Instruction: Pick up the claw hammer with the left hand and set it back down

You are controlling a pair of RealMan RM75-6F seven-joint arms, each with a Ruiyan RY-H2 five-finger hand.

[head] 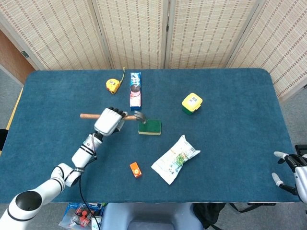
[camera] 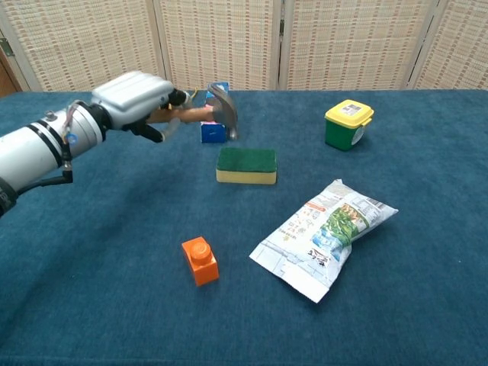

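Observation:
My left hand (head: 109, 121) (camera: 136, 98) grips the wooden handle of the claw hammer (head: 88, 116) (camera: 219, 108) near the middle. The hammer is lifted clear of the table, its metal head hanging above and just left of the green-and-yellow sponge (head: 150, 127) (camera: 246, 165). The handle's free end sticks out to the left in the head view. My right hand (head: 291, 171) shows only at the lower right edge of the head view, off the table, fingers spread and holding nothing.
A blue cookie box (head: 135, 90) (camera: 214, 126) and a yellow tape measure (head: 112, 85) lie behind the hammer. A yellow-lidded green jar (head: 192, 103) (camera: 348, 123), a snack bag (head: 174, 159) (camera: 323, 235) and an orange brick (head: 135, 169) (camera: 200, 260) lie on the blue table (head: 230, 96).

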